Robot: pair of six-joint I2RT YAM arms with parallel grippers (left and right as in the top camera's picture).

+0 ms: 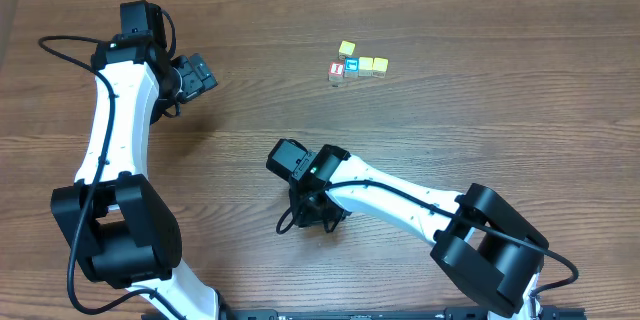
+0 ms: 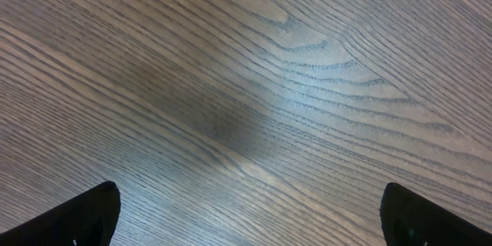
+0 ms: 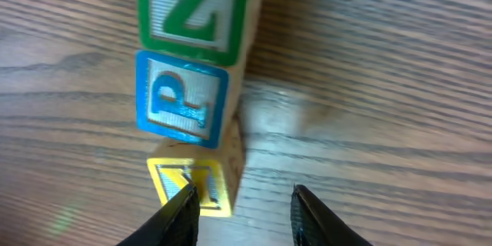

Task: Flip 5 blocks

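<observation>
Right gripper (image 3: 242, 200) part-way apart, empty, one finger (image 3: 181, 217) at the yellow block (image 3: 173, 178) ending the row with the green Z block (image 3: 196, 8), probably to tip it; left gripper (image 2: 250, 200) wide apart, parked over the tabletop (image 2: 246, 84).

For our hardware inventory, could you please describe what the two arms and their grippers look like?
The left arm and right arm have white links between bulky black joints, with black cables looping alongside. The left gripper and right gripper have black, tapered fingers.
</observation>
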